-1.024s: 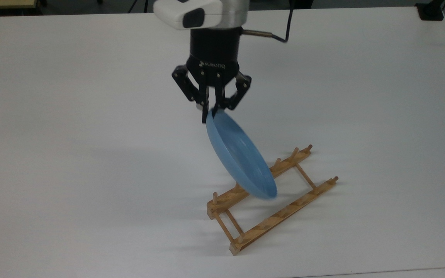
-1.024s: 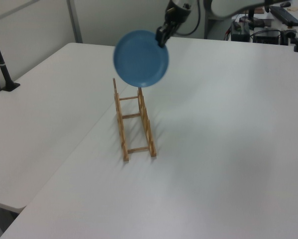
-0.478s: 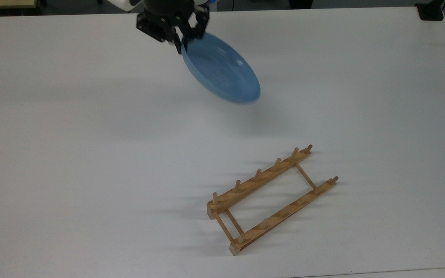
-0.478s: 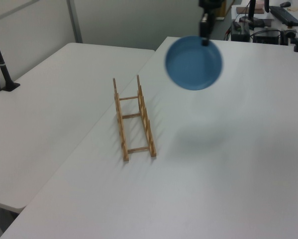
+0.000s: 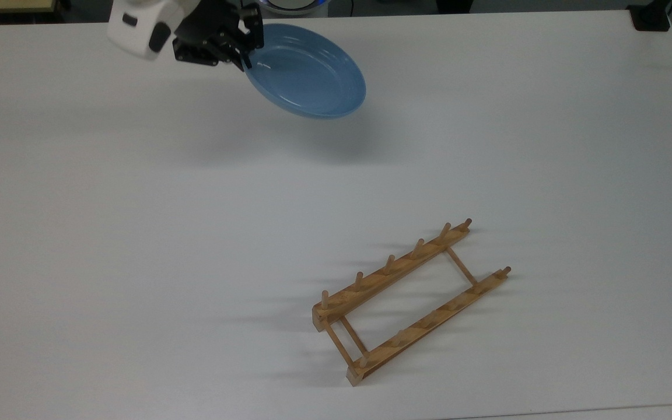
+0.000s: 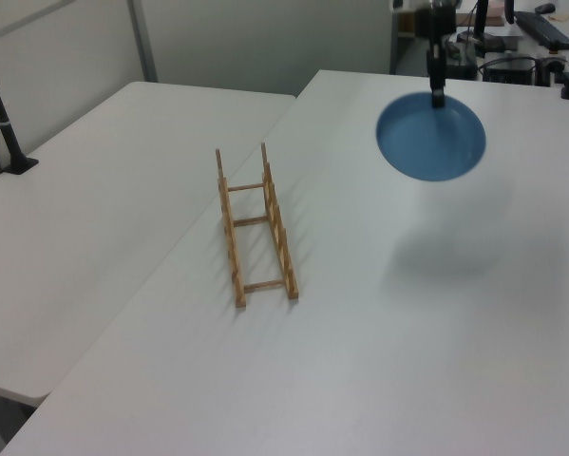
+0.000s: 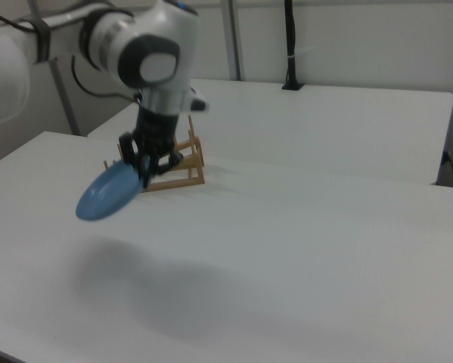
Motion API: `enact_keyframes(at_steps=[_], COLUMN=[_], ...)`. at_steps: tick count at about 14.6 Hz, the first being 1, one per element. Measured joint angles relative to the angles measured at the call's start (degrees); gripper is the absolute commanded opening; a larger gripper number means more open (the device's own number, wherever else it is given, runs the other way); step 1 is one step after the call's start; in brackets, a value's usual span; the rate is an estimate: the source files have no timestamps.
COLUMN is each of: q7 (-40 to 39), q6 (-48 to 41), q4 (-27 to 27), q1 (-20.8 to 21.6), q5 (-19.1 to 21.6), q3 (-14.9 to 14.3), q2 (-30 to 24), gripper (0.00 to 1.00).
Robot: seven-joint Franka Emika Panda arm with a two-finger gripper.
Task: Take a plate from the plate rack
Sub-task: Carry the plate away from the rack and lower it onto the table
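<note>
The jaws were clenched on the rim of the plate (image 5: 307,71), which hung out from them, tilted hollow-side up, clear above the worktop (image 5: 79,233) with its shadow below. A second earlier the plate had dangled from the jaws just over the plate rack (image 5: 409,300); half a second earlier it had already been carried off. Now the rack stood bare, well apart from the jaws, toward the lower right in the top view. Judged from this, the pick was done: the plate was out and free of the pegs, with only setting down or holding left.
</note>
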Motion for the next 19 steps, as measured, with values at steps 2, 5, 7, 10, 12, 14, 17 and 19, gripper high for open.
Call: enact_keyframes(at_steps=[2, 5, 7, 10, 12, 14, 17, 19], q7=[-1.9, -3.56, -4.1, -5.34, -6.08, -6.15, -6.24, -6.24], q6=[3.31, 9.04, 14.11, 20.54, 22.58, 23.3, 24.21, 24.32], q4=[-4.23, -9.22, -12.4, -16.69, -18.25, -18.73, -18.75, -18.75], q1=[-0.2, -0.76, -1.05, -1.67, -1.97, -2.12, -2.24, -2.41], q5=[0.11, 0.11, 0.11, 0.1, -0.53, -1.57, -1.61, -1.68], q3=[-0.7, -0.93, -1.0, -1.14, -1.3, -1.31, -1.31, -1.32], q2=[0.04, 0.02, 0.04, 0.43, 1.3, 2.61, 3.85, 4.03], gripper=[0.01, 0.01, 0.01, 0.02, 0.02, 0.07, 0.49, 0.87])
